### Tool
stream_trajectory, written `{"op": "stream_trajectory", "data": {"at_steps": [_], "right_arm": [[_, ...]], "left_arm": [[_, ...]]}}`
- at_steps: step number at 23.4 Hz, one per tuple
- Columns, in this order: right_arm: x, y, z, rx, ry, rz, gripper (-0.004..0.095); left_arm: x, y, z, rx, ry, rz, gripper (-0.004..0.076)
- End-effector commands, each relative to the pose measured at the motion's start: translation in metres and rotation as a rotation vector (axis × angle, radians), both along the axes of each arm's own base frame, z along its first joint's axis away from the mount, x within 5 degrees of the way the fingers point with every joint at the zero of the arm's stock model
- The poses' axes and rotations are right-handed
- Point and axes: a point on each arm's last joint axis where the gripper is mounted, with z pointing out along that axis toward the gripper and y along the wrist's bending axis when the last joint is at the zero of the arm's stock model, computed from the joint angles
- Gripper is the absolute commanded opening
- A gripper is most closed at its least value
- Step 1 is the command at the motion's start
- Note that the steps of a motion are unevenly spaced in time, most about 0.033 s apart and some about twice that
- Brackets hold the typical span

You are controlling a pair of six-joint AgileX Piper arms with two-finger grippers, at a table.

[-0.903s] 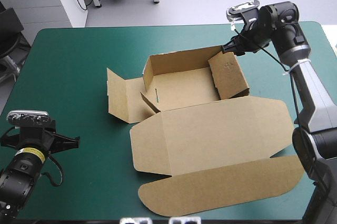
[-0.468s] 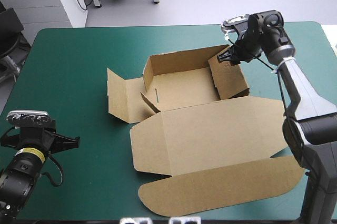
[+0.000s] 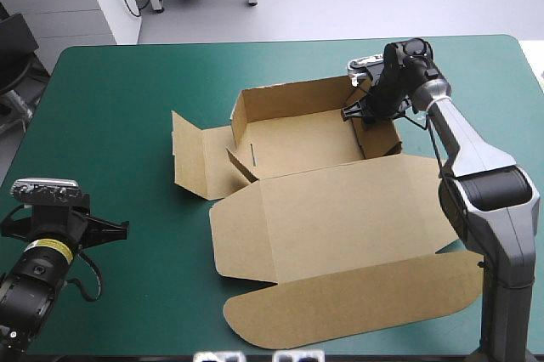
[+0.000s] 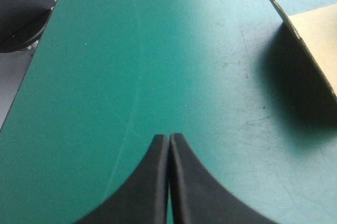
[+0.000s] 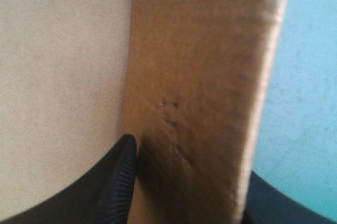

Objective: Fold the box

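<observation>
Your right gripper (image 3: pixel 359 113), spread, straddles a side wall (image 3: pixel 380 136) of the box (image 3: pixel 297 137). Pinch it, tuck inward. Your left gripper (image 4: pixel 169 138) idles, pressed together.

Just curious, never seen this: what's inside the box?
Bare cardboard floor, and one finger of the right pincer against the right wall. The corner beneath the pincer is covered.

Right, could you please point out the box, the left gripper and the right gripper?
box (image 3: pixel 340 217), high view, on its flat lid panel.
left gripper (image 4: pixel 168 139), left wrist view, where its fingertips meet.
right gripper (image 3: pixel 357 115), high view, between its fingertips at the box's wall.
</observation>
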Motion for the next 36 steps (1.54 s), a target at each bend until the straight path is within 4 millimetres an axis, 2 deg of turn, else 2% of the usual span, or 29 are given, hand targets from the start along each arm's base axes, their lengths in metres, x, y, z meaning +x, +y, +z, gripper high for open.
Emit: {"op": "stream_trajectory", "data": {"at_steps": [1, 4, 6, 7, 10, 14, 17, 18, 20, 24, 26, 30, 36], "right_arm": [[-0.009, -0.006, 0.032, 0.004, -0.060, -0.055, 0.0279], [-0.008, -0.009, 0.032, -0.023, -0.066, -0.083, 0.0132], [-0.008, -0.009, 0.033, -0.019, -0.068, -0.094, 0.0000], [-0.009, -0.009, 0.034, -0.019, -0.069, -0.094, -0.0015], [-0.012, -0.011, 0.043, -0.023, -0.090, -0.094, -0.0018], [-0.028, -0.015, 0.078, -0.023, -0.173, -0.097, -0.0018], [-0.052, -0.024, 0.124, -0.035, -0.288, -0.111, -0.0018], [-0.057, -0.026, 0.132, -0.036, -0.310, -0.114, -0.0018], [-0.082, -0.034, 0.167, -0.036, -0.401, -0.137, -0.0018], [-0.121, -0.055, 0.211, 0.015, -0.516, -0.200, -0.0018], [-0.136, -0.070, 0.226, 0.092, -0.544, -0.243, -0.0018], [-0.152, -0.087, 0.240, 0.137, -0.581, -0.266, -0.0018], [-0.155, -0.084, 0.242, 0.159, -0.585, -0.246, -0.0018]], "left_arm": [[0.003, -0.002, 0.013, -0.003, -0.080, -0.022, -0.0008], [0.003, -0.002, 0.013, -0.003, -0.080, -0.022, -0.0008], [0.003, -0.002, 0.013, -0.003, -0.080, -0.022, -0.0008], [0.003, -0.002, 0.013, -0.003, -0.080, -0.022, -0.0008], [0.003, -0.002, 0.013, -0.004, -0.078, -0.021, -0.0008], [0.007, -0.003, 0.011, 0.001, -0.059, -0.019, -0.0008], [0.016, -0.005, 0.004, 0.016, -0.015, -0.022, -0.0008], [0.018, -0.006, 0.003, 0.018, -0.006, -0.024, -0.0008], [0.025, -0.010, 0.002, 0.010, -0.022, -0.049, -0.0008], [0.028, -0.014, 0.008, -0.049, -0.095, -0.070, -0.0008], [0.028, -0.014, 0.008, -0.051, -0.101, -0.074, -0.0008], [0.031, -0.019, 0.015, -0.080, -0.184, -0.125, -0.0008], [0.040, -0.024, 0.019, -0.111, -0.201, -0.137, -0.0008]]}}
